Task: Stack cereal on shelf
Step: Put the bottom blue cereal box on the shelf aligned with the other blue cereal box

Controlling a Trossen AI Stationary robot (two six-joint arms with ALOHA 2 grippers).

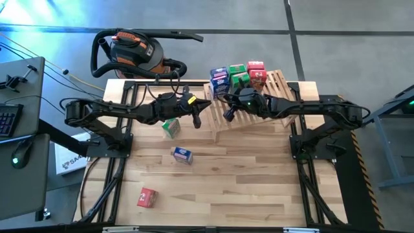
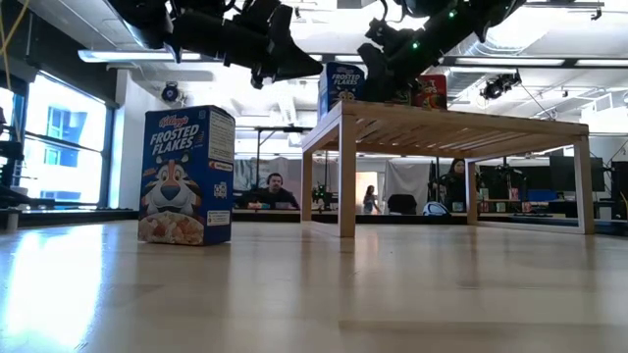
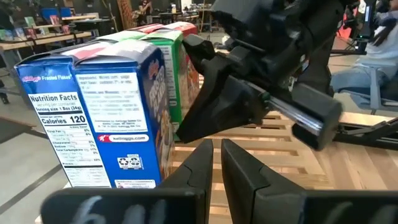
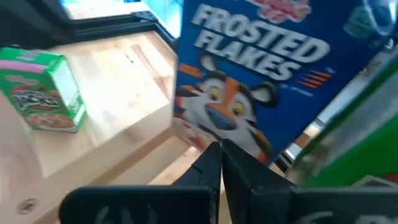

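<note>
Both end effectors, left [image 1: 196, 115] and right [image 1: 228, 111], pressed together (empty) over shelf [image 1: 279, 84]; six cereal boxes [image 1: 238, 76] stacked.

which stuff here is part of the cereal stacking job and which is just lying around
Part of the job:
- wooden slatted shelf
- cereal boxes grouped on the shelf
- green box on the table
- blue Frosted Flakes box on the table
- red box on the table
- left gripper, right gripper, both over the shelf's edge

Just lying about:
- orange and black shop vacuum
- keyboard
- people in the room behind
</note>
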